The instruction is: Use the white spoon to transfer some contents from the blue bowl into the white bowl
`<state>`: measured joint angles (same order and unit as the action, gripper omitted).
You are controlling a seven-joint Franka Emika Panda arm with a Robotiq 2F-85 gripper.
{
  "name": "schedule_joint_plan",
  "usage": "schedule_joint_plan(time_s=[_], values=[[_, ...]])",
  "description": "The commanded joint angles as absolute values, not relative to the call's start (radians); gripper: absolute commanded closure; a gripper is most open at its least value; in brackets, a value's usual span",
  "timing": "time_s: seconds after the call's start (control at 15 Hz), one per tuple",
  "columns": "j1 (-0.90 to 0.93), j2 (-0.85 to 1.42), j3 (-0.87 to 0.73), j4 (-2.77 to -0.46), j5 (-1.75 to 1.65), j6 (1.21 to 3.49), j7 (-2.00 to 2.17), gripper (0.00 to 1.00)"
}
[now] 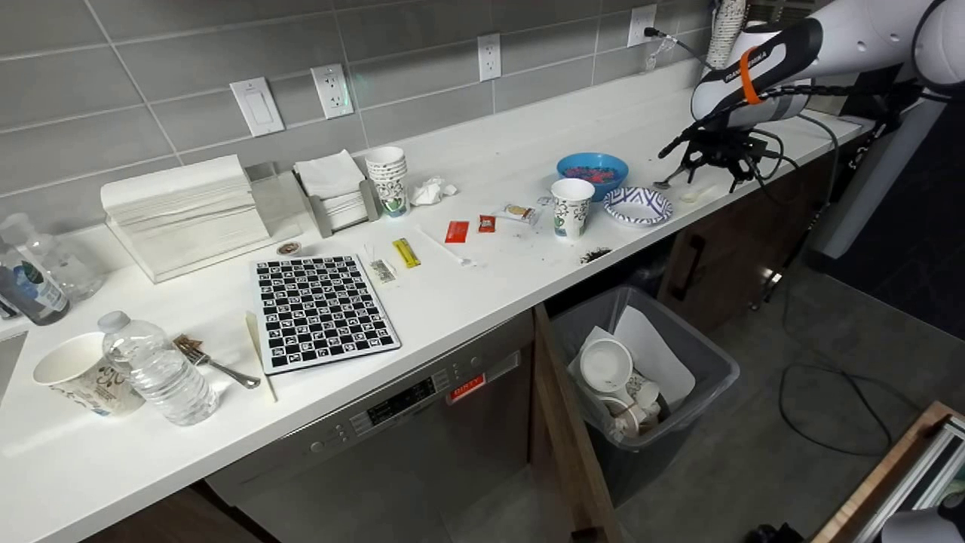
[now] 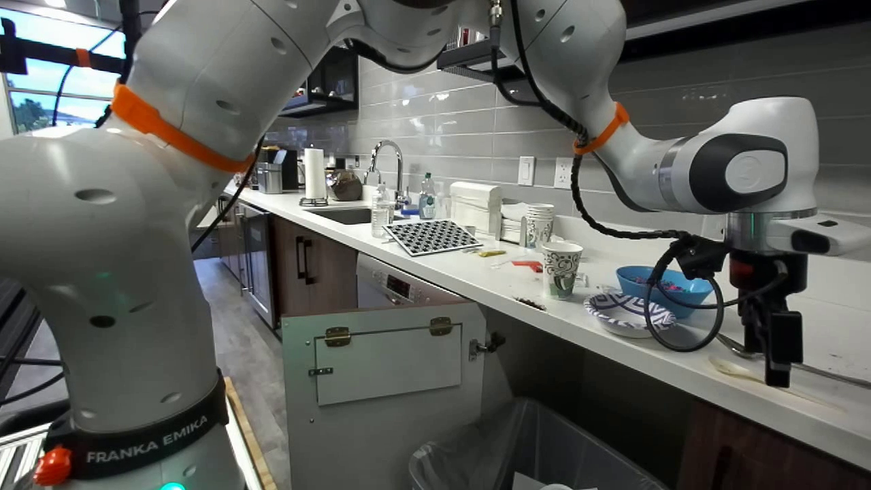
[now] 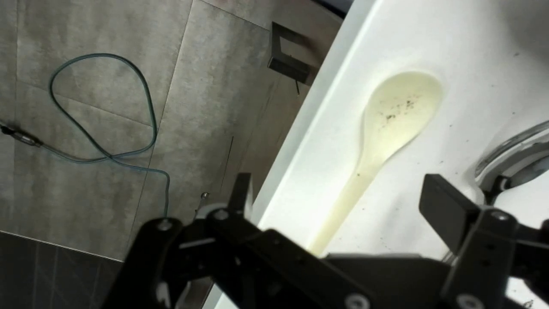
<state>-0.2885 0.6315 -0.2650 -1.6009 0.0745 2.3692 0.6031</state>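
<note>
Shines smoothly on the round light-blue plastic bowl [image 1: 592, 159]. Looks smooth but speckled on the slim off-white plastic spoon [image 3: 386, 133], polished on the curved silver metal spoon [image 3: 521, 156] at three o'clock in the wrist view, matt on the black two-fingered tool [image 3: 343, 201], glossy on the rectangular grey wall tiles [image 2: 466, 121].

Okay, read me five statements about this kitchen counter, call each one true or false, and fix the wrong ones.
1. The long-handled off-white spoon lies on the smooth white counter. True.
2. The spoon is gripped. False: the black two-fingered tool stands open, holding nothing.
3. The round blue bowl holds small pinkish pieces. True.
4. Nothing stands near that bowl. False: a blue-and-white patterned bowl and a swirl-patterned white paper cup do.
5. Dark specks show on the spoon's head. True.
</note>
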Motion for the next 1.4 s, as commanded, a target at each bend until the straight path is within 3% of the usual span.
schedule_joint_plan(time_s=[0.0,0.27,0.6,0.67,1.07,1.2,1.33], values=[[-0.306,0.685,-0.263,-1.528,0.126,2.319,0.579,0.07],[-0.314,0.716,-0.259,-1.493,0.156,2.308,0.590,0.13],[-0.324,0.749,-0.252,-1.452,0.198,2.309,0.594,0.30],[-0.325,0.755,-0.251,-1.443,0.204,2.308,0.595,0.27],[-0.329,0.784,-0.254,-1.397,0.215,2.294,0.606,0.80],[-0.332,0.790,-0.254,-1.385,0.216,2.283,0.607,0.92],[-0.334,0.798,-0.255,-1.373,0.215,2.277,0.610,0.96]])
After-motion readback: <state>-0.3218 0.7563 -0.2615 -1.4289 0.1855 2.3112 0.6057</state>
